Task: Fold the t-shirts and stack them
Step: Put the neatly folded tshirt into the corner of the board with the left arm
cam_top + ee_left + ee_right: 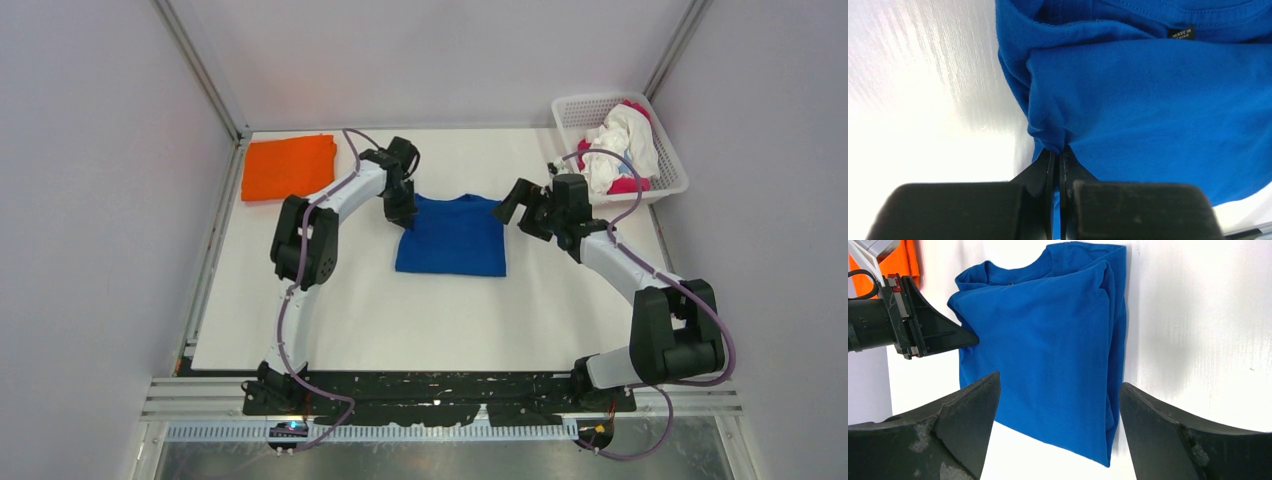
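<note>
Mid-fold on blue shirt [452, 238]. Left gripper [1057, 150] pinches its edge near collar. Right gripper [1058, 385] gapes wide, empty, beside opposite edge. Next, likely: right grabs there, both fold over.

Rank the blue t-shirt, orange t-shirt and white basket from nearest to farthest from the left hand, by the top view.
1. blue t-shirt: its corner pinched in the left hand, at the table's centre.
2. orange t-shirt: folded, far-left corner.
3. white basket: far-right corner.
</note>
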Controlling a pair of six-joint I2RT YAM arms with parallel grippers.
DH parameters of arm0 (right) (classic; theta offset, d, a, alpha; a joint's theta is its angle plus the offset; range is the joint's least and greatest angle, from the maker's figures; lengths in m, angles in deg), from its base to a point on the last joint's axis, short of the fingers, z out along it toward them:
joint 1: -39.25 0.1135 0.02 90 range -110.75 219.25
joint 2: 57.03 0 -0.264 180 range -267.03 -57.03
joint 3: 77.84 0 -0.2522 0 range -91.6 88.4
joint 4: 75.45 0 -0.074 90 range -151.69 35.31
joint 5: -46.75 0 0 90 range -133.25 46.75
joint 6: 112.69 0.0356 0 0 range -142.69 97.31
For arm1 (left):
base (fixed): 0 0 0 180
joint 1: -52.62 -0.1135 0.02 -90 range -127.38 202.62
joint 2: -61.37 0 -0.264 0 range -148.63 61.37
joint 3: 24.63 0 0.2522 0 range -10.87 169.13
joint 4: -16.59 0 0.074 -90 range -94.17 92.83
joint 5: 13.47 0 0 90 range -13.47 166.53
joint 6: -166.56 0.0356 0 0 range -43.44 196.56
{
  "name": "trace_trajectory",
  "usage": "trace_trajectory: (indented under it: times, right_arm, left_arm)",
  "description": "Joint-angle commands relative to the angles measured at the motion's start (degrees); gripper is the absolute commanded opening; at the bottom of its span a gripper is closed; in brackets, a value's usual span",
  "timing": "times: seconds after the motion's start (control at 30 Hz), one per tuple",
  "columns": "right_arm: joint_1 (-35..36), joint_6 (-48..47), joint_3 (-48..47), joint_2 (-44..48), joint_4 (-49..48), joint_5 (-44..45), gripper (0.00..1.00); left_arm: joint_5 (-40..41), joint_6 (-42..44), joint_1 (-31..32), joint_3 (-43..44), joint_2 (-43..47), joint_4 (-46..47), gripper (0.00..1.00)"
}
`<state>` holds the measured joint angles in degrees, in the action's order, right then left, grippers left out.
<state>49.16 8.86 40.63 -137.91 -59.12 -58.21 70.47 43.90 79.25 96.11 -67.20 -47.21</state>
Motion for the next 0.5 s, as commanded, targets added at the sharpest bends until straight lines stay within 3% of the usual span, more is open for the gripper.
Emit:
trace_trajectory:
  times: [0.0, 0.13, 0.33, 0.47]
  right_arm:
    - [-0.71, -1.11, 0.28, 3.13, -2.22, -0.8, 0.95]
    - [-1.0, -1.34, 0.63, 3.69, -3.19, -0.26, 0.95]
    - [-1.27, -2.89, 0.82, 3.91, -3.49, 1.16, 0.95]
    - [-1.25, -3.43, 1.44, 3.7, -4.51, 2.6, 0.95]
  left_arm:
    - [4.44, 2.84, 0.26, 4.34, -1.32, -4.19, 0.0]
    - [8.7, 4.19, 0.35, 6.35, -1.49, -6.06, 0.0]
    - [22.52, 7.42, 0.35, 7.99, 1.35, -7.12, 0.0]
    - [32.5, 11.03, 0.22, 13.68, -0.07, -9.3, 0.0]
